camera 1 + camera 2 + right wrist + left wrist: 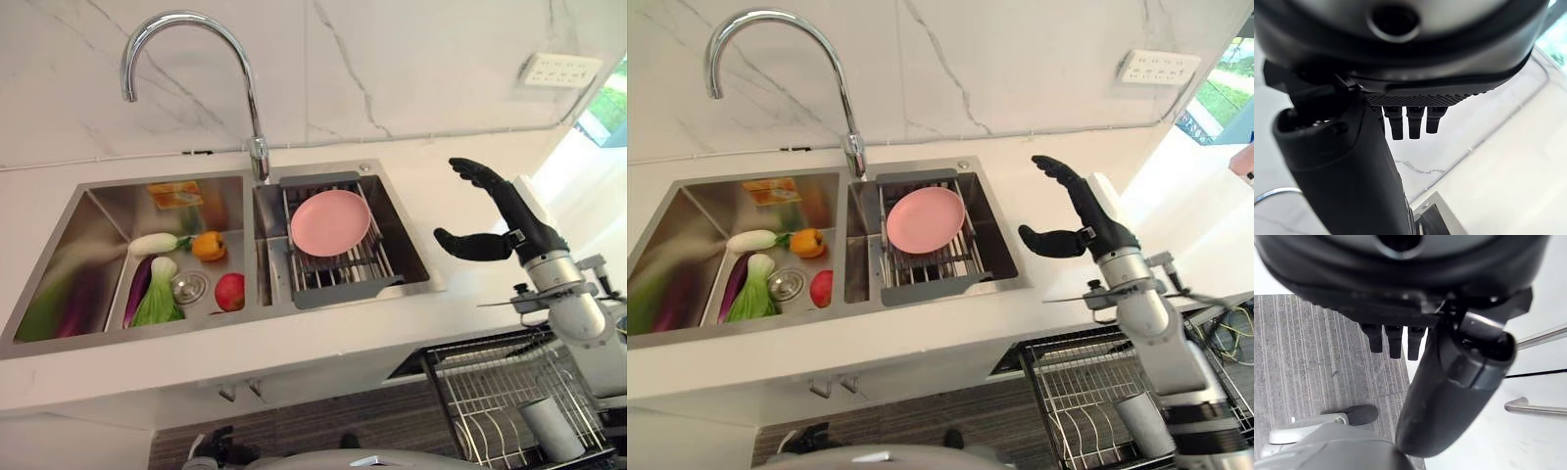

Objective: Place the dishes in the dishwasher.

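A pink plate [330, 222] lies flat on the grey drain rack [343, 277] in the sink's right basin. My right hand [507, 223] hangs above the white counter just right of the sink, apart from the plate. It is open, thumb spread toward the basin, and holds nothing; the right wrist view has its fingers [1409, 122] straight over the counter. In the left wrist view my left hand [1449, 382] is down over the grey floor, open and empty. The pulled-out dishwasher rack [480, 387] sits below the counter at the lower right.
The left basin holds a white radish [155, 243], an orange pepper [208, 246], a red fruit [229, 292], an aubergine [138, 286] and greens [159, 300]. A tall tap [253, 117] stands behind the sink. A pale cup [549, 428] rests in the dishwasher rack. A socket [558, 70] is on the wall.
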Robot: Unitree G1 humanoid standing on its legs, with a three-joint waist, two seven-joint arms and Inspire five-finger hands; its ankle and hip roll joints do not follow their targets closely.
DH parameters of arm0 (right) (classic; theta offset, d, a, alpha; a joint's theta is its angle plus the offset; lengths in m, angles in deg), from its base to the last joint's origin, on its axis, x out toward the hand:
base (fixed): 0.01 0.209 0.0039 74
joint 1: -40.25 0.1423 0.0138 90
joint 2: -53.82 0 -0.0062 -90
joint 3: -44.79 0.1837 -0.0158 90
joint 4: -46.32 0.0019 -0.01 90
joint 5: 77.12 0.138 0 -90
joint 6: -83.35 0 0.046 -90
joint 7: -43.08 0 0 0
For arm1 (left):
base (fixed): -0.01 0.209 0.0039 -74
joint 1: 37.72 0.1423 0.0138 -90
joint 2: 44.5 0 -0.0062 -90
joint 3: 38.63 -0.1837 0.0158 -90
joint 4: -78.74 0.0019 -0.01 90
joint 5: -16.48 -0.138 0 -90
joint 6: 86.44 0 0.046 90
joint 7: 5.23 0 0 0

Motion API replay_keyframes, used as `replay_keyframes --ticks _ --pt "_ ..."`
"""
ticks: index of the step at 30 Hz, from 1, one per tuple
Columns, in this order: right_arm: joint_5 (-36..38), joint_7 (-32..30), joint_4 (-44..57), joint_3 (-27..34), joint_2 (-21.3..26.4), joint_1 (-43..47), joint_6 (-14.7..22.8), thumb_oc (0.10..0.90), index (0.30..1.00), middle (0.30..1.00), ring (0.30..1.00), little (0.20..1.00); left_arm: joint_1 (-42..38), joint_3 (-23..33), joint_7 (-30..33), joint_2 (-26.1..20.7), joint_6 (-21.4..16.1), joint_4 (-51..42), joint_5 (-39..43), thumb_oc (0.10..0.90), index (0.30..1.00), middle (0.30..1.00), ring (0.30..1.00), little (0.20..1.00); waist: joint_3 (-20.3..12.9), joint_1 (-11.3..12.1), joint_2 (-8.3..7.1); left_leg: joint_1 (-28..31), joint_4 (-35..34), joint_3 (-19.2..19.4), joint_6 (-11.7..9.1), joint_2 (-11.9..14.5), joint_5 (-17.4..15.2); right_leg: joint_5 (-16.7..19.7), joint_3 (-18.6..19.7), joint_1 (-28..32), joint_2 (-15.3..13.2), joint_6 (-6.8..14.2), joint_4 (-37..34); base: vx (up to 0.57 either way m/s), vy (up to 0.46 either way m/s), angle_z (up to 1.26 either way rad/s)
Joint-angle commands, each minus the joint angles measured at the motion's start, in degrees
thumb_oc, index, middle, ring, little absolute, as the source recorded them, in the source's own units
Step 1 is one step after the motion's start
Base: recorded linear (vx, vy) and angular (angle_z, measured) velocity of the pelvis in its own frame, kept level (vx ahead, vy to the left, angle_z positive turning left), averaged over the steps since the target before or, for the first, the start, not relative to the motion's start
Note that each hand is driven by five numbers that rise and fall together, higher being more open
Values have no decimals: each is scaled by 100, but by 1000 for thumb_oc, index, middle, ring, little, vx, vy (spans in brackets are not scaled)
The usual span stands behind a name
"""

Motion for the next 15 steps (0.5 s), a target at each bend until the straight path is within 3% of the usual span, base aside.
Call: replay_keyframes --ticks 1,4,6,15 --pt "-395 -28 663 -126 -37 658 368 800 900 900 900 900 -128 -296 -56 -193 38 477 -386 800 900 900 900 900 -248 248 -224 -193 43 25 -534 523 274 -257 48 196 -580 762 326 5 21 -4" --pt "-790 146 320 -831 201 1121 351 800 900 900 900 900 -138 -570 -83 -207 -4 385 -633 800 900 900 900 900 -239 350 -238 -172 43 -26 -528 499 246 -254 -2 265 -616 770 269 3 18 -2" --pt "-792 140 306 -848 202 1139 355 800 900 900 900 900 -138 -563 -82 -205 -4 384 -633 800 900 900 900 900 -236 341 -237 -170 43 -28 -527 499 245 -254 -4 268 -616 770 267 3 14 8" --pt "-1712 350 -322 -1982 443 2000 308 800 900 900 900 900 -317 -864 -28 -151 -97 86 -520 800 900 900 900 900 -201 471 -264 -245 43 -167 -531 469 302 -247 -163 283 -657 775 256 -13 12 10"
